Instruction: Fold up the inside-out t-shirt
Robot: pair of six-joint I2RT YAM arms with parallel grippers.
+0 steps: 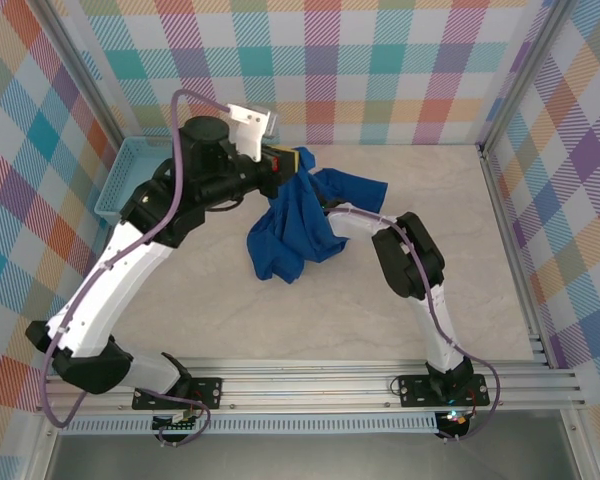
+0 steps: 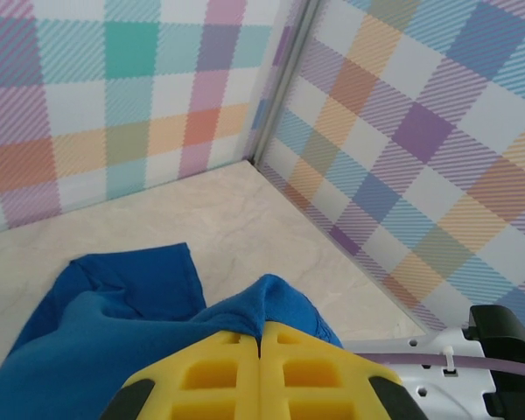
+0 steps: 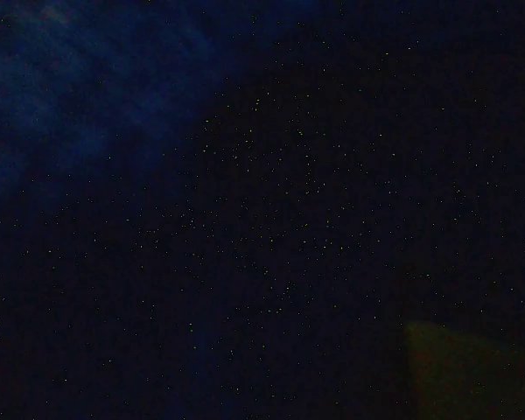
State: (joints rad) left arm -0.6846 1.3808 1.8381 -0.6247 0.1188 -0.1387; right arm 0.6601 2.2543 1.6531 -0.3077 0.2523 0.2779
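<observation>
The inside-out t-shirt (image 1: 298, 228) is a bunched royal-blue heap near the middle of the desk (image 1: 380, 330), its upper edge caught in the left gripper (image 1: 302, 160) and the rest sagging from there toward the near side, with a crumpled fold resting on the desk below and to the left of that gripper. In the left wrist view the yellow fingers (image 2: 210, 376) are pressed together with the blue cloth pinched at their tips, and more of the shirt spreads out beyond and to the left of them. The right arm (image 1: 410, 255) reaches in from the right side, and its forward end goes under the cloth just below the left gripper. The right gripper is buried in the shirt, spread wide but closing; the right wrist view is dark blue cloth close over the lens. A light blue basket (image 1: 130, 180) sits well to the left of the left gripper, against the checked wall (image 1: 380, 70).
</observation>
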